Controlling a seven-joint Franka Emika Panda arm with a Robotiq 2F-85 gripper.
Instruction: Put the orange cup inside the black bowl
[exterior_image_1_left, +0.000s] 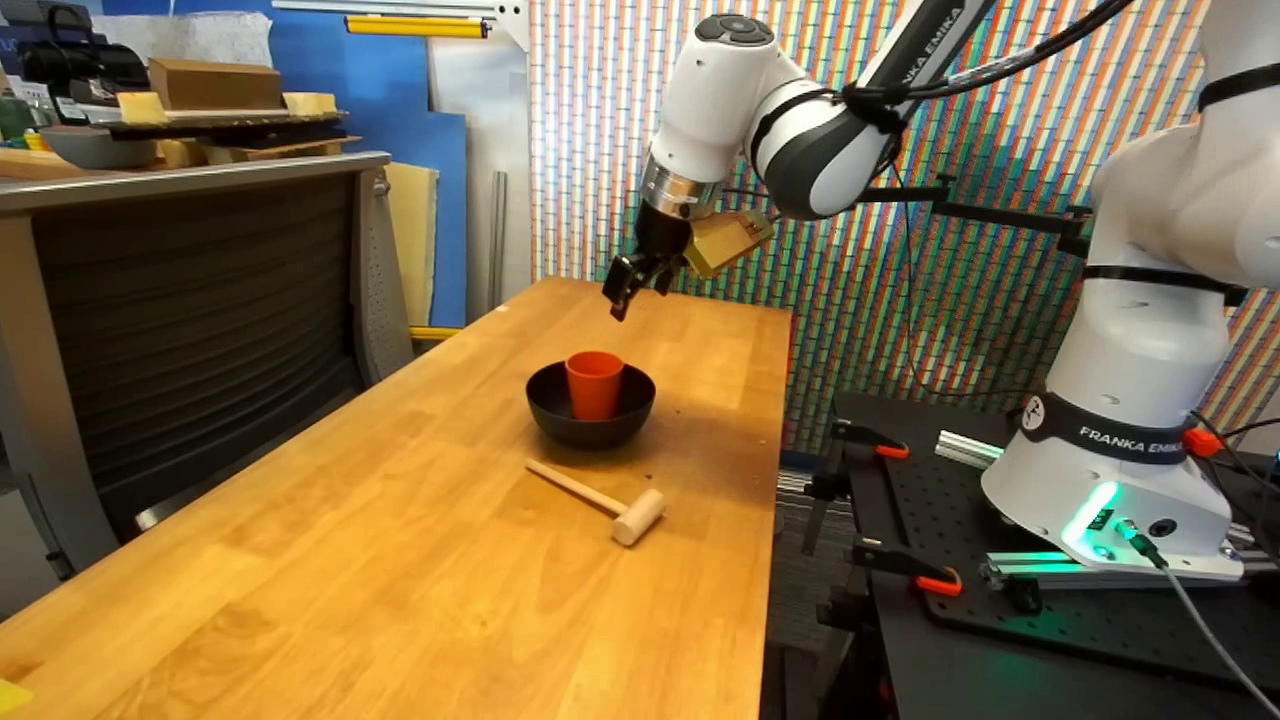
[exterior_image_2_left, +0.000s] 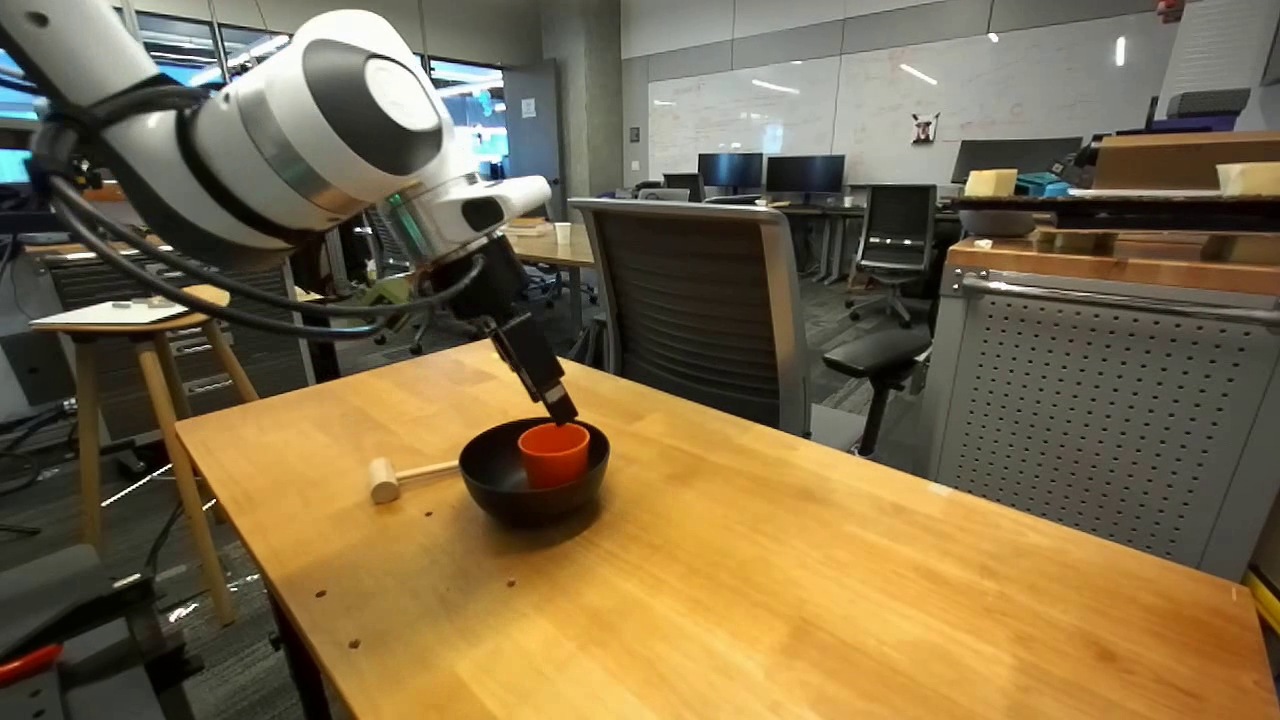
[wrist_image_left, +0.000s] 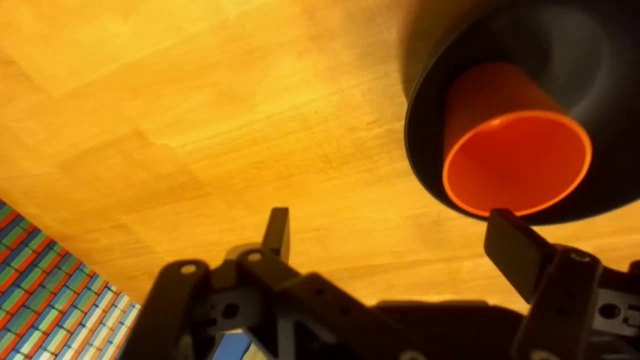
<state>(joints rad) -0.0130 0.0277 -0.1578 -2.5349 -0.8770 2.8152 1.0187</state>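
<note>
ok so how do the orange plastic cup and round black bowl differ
The orange tapered plastic cup is narrower than the round matte black bowl. The cup is bright in colour, the bowl dark. The cup sits inside the bowl, while the bowl rests on the light-brown wooden table. Both are round and open-topped, with no handle showing.

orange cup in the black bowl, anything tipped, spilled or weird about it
Nothing stands out. The orange cup looks upright inside the black bowl in both exterior views, only a little off-centre, and no spill or damage shows. The pincer is open and not holding it.
</note>
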